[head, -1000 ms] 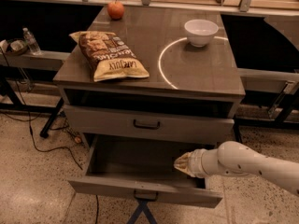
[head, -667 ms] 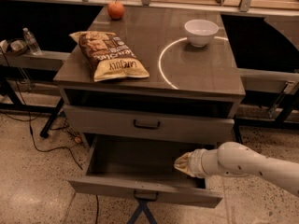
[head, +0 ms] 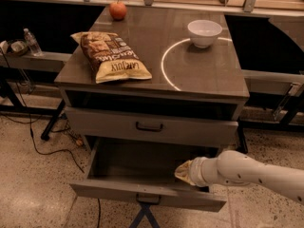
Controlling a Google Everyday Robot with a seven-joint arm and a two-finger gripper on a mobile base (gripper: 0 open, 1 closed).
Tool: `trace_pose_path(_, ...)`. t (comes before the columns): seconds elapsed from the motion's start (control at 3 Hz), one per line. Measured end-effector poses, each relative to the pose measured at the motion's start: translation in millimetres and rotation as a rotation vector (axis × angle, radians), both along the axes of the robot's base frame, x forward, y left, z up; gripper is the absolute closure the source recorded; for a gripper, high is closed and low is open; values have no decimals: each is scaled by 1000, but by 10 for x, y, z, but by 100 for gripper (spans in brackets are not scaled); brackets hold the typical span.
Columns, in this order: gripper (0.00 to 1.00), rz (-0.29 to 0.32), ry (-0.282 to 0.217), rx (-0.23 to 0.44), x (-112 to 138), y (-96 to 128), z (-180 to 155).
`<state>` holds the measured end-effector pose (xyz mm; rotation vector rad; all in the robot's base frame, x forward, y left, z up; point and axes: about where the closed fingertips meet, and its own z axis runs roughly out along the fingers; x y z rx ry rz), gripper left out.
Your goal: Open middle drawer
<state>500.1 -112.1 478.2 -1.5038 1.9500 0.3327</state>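
Observation:
The middle drawer (head: 142, 190) is the grey one pulled out toward me. Its flat front with a small black bar handle (head: 148, 198) faces me, and its plain grey box is open on top. My gripper (head: 183, 172), at the end of the white arm (head: 247, 171) coming from the right, sits inside the drawer box near its front right corner. The uppermost drawer (head: 151, 126) above is pushed in. The lowest drawer is hidden under the open one.
On the cabinet top (head: 209, 75) lie a chip bag (head: 112, 56), an apple (head: 118, 9) at the back and a white bowl (head: 204, 32). A water bottle (head: 32, 42) stands on a shelf at the left. Cables run over the floor at the left.

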Motion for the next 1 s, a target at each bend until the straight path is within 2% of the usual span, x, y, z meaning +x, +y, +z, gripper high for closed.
trace_pose_path(0.67, 100, 11, 21, 3, -4, 145, -346)
trace_pose_path(1.0, 100, 8, 49, -24, -113, 87, -506)
